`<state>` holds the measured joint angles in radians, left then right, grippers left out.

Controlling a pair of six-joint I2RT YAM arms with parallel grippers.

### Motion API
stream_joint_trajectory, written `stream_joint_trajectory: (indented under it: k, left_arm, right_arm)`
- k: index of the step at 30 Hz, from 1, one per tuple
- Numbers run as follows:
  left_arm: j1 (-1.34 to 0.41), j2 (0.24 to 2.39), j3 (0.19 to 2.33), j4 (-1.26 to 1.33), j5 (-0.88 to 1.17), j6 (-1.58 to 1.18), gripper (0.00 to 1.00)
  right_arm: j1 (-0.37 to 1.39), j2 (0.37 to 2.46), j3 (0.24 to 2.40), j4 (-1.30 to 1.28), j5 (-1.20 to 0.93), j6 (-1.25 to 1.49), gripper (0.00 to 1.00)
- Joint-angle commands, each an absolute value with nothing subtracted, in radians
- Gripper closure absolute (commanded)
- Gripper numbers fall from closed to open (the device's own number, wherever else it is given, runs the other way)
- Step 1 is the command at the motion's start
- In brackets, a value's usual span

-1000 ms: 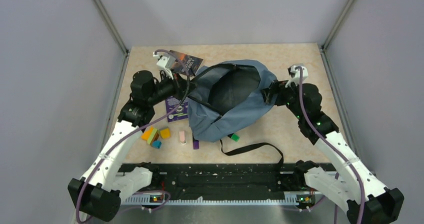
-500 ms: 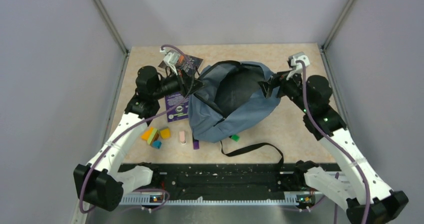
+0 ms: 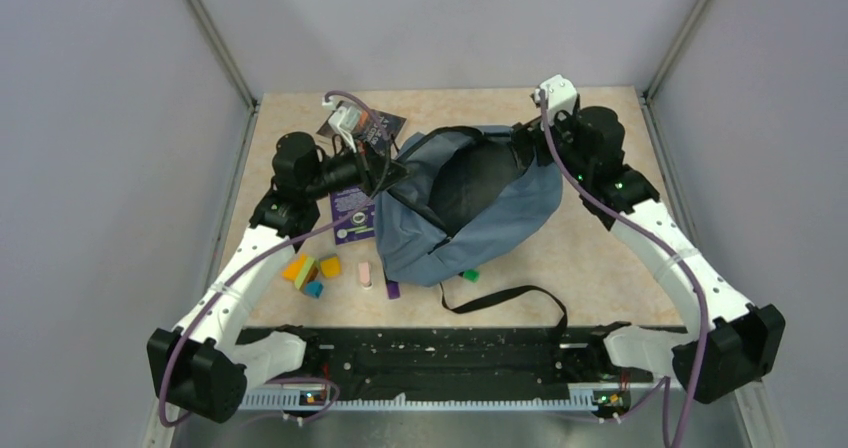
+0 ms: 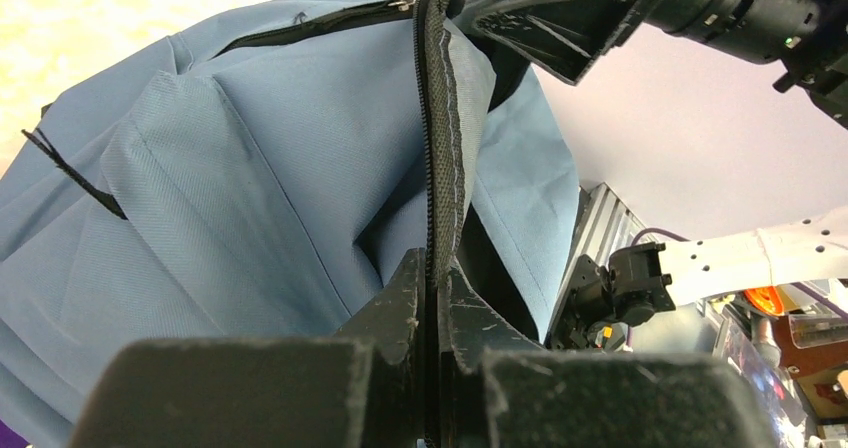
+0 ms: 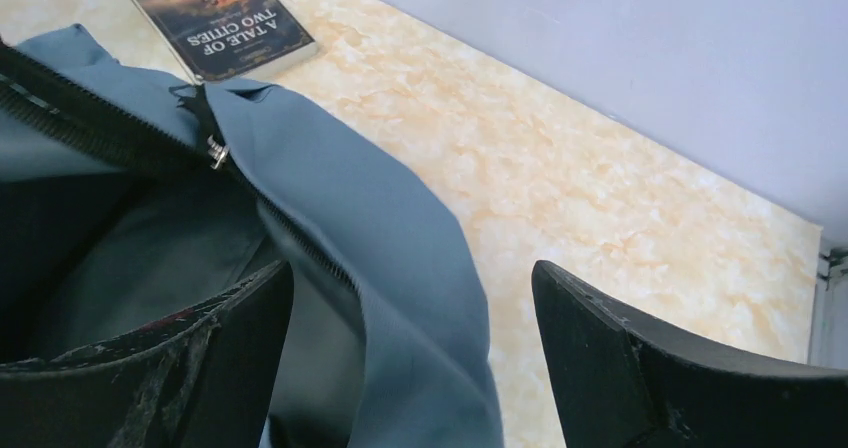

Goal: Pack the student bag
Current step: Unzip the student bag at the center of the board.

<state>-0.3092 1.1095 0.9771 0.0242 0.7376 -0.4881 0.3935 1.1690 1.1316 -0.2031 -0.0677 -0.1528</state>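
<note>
Opening the mouth is the job in hand. Mid-table lies the soft slate-blue fabric backpack [image 3: 470, 218] — the left gripper [image 4: 432, 278], arm stretched high from the near edge, is clamped on the black zipper rim [image 4: 440, 118]. Farther back the right gripper [image 5: 412, 268] stands wide apart astride the far rim — next it must close there and pull. A dark paperback [image 5: 215, 18] waits near the table's [image 3: 590, 268] far-left corner.

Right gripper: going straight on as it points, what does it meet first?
Most likely the student bag: its blue rim fabric lies between the right gripper's open jaws, though depth is unclear.
</note>
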Motion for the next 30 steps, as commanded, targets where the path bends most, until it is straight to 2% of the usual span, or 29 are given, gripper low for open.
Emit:
stream_joint_trajectory:
  k: [1, 3, 5, 7, 9, 10, 11, 16, 18, 24, 30]
  left_arm:
    - [-0.305, 1.097, 1.002, 0.027, 0.746, -0.463, 1.0]
    - [-0.305, 1.1, 1.001, 0.024, 0.741, -0.461, 1.0]
    - [-0.305, 1.105, 1.005, 0.021, 0.742, -0.458, 1.0]
    - [-0.304, 1.111, 1.015, 0.013, 0.74, -0.447, 1.0]
    - [-0.305, 1.12, 1.033, 0.003, 0.736, -0.426, 0.99]
    - [-0.306, 1.127, 1.046, -0.029, 0.732, -0.413, 0.93]
    - [-0.307, 1.136, 1.061, -0.048, 0.732, -0.4, 0.85]
    - [-0.361, 1.207, 1.174, -0.122, 0.701, -0.342, 0.31]
    - [-0.417, 1.248, 1.242, -0.165, 0.675, -0.307, 0.19]
    - [-0.555, 1.399, 1.504, -0.302, 0.569, -0.243, 0.08]
    - [-0.591, 1.51, 1.671, -0.388, 0.426, -0.212, 0.05]
  right_arm:
    - [0.405, 1.232, 1.185, -0.173, -0.054, -0.26, 0.15]
    - [0.406, 1.244, 1.183, -0.176, -0.112, -0.271, 0.23]
    - [0.407, 1.248, 1.184, -0.189, -0.165, -0.266, 0.36]
    - [0.407, 1.242, 1.182, -0.197, -0.205, -0.254, 0.58]
    - [0.408, 1.228, 1.175, -0.187, -0.238, -0.235, 0.87]
    - [0.408, 1.218, 1.169, -0.178, -0.253, -0.225, 0.97]
    - [0.41, 1.207, 1.163, -0.166, -0.265, -0.218, 1.0]
    - [0.416, 1.156, 1.137, -0.133, -0.311, -0.198, 1.0]
    - [0.417, 1.146, 1.136, -0.131, -0.321, -0.195, 1.0]
    - [0.419, 1.144, 1.136, -0.132, -0.322, -0.191, 1.0]
    - [0.425, 1.14, 1.138, -0.137, -0.325, -0.189, 1.0]
